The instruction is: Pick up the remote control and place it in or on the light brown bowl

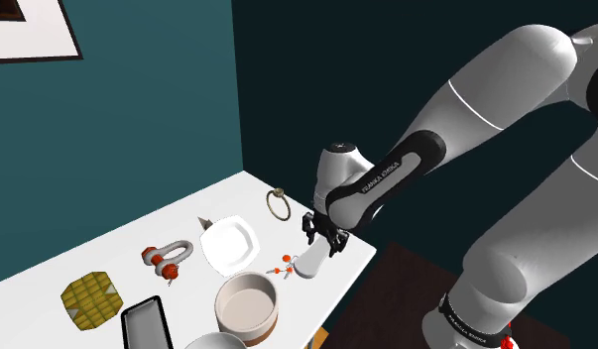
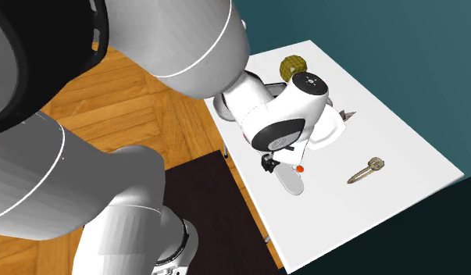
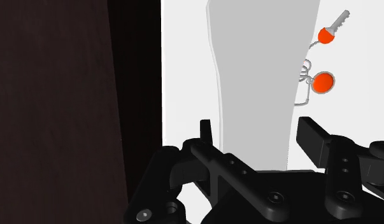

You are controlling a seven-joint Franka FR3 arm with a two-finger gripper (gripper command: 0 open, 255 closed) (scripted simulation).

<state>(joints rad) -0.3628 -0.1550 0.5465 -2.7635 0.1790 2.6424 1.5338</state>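
Note:
The remote control (image 1: 307, 264) is a plain pale grey, elongated slab held in the air near the white table's (image 1: 118, 243) edge at the shoulder view's right. My gripper (image 1: 324, 238) holds its near end, closed on it. In the wrist view the remote (image 3: 260, 76) runs lengthwise away from the gripper (image 3: 257, 130), with one finger on each side. The light brown bowl (image 1: 247, 305) with a white inside stands close by on the table, toward the shoulder view's bottom. In the second exterior view the arm hides most of the remote (image 2: 290, 182).
Keys with orange tags (image 3: 322, 81) lie right beside the remote. A white square plate (image 1: 228, 244), a metal shackle (image 1: 166, 258), a ring (image 1: 279, 204), a yellow waffle-like block (image 1: 91, 298) and a black tray (image 1: 148, 325) share the table. The table edge and dark floor (image 3: 56, 108) are beside the remote.

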